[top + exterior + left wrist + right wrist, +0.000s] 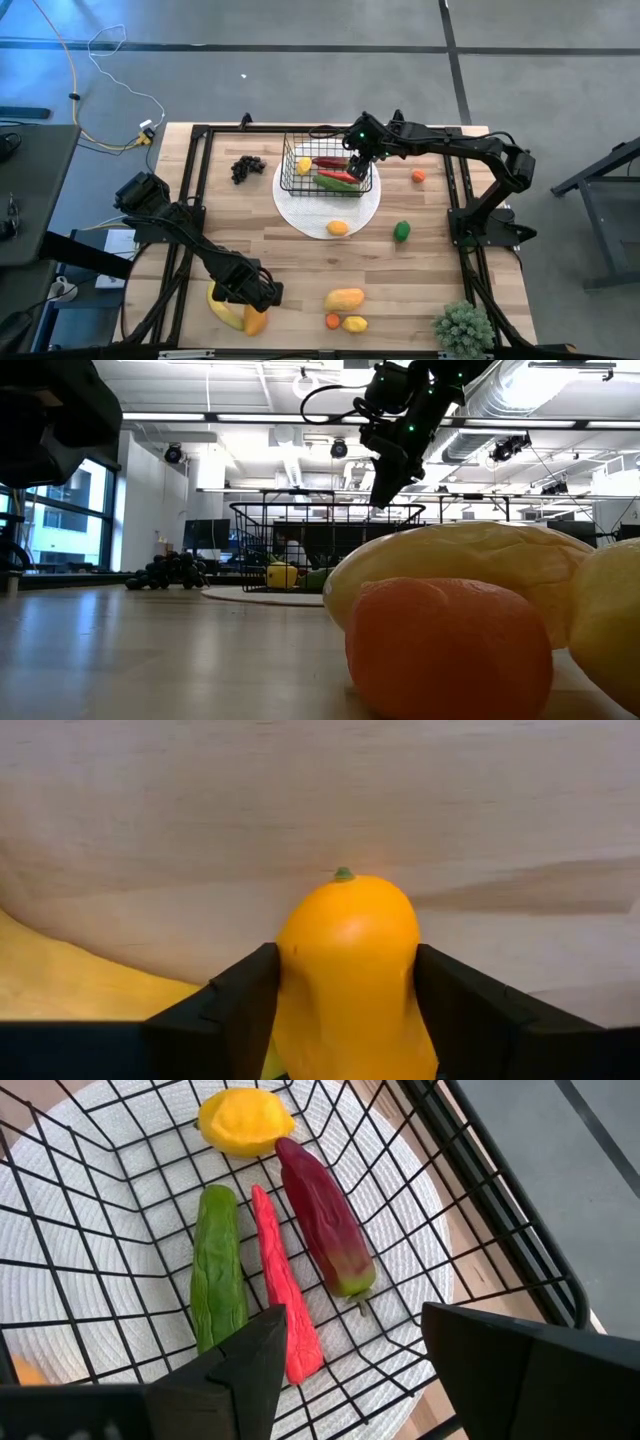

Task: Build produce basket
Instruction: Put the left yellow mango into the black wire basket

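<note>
The black wire basket [325, 165] stands on a flat white disc [330, 208] at the table's far middle. It holds a yellow lemon [245, 1122], a green cucumber [218, 1270], a red chili [285, 1295] and a dark red pepper [325, 1220]. My right gripper [350, 1350] hangs open and empty over the basket's right part [358, 165]. My left gripper [258, 300] is near the table's near left edge, shut on an orange fruit [348, 920]. A yellow banana [222, 308] lies beside it. My left gripper pinches the orange fruit's two sides [290, 970] between its two fingers. The fruit's green stem end [343, 874] points away from the wrist. The fingers slant down toward the table. Whether the fruit rests on the table, I cannot tell.
Dark grapes [247, 167] lie left of the basket and a yellow-orange fruit [338, 228] on the disc's near rim. A small orange [418, 176] and a green pepper [401, 231] lie to the right. A mango [344, 298], a small orange fruit [332, 321], a lemon [354, 323] and a spiky plant [463, 328] are near the front.
</note>
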`<action>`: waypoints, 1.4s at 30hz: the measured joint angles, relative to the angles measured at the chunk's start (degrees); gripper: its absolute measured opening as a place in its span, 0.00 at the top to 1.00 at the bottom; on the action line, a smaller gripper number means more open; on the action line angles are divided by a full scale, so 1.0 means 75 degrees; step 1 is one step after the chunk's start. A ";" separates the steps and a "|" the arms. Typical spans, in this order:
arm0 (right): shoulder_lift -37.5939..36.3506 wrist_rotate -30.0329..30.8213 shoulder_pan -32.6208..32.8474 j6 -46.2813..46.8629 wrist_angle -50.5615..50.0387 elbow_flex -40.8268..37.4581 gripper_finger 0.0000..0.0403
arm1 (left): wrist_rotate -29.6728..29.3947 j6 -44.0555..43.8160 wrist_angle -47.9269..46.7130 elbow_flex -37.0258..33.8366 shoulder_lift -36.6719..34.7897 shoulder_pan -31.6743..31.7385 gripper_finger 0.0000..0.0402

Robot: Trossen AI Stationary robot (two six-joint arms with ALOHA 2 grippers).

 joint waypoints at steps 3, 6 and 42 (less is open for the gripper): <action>0.0000 0.0013 0.0000 -0.0002 0.0000 0.0001 0.47 | -0.0077 0.0015 -0.0005 0.0000 0.0006 0.0000 0.58; 0.0000 0.0019 0.0000 -0.0002 0.0000 -0.0002 0.47 | -0.0133 0.0017 -0.0002 0.0006 0.0087 -0.0003 0.68; -0.0361 0.0358 -0.0003 0.0196 -0.0060 -0.0008 0.47 | -0.2931 0.2465 -0.0820 -0.0020 -0.1496 0.1254 0.91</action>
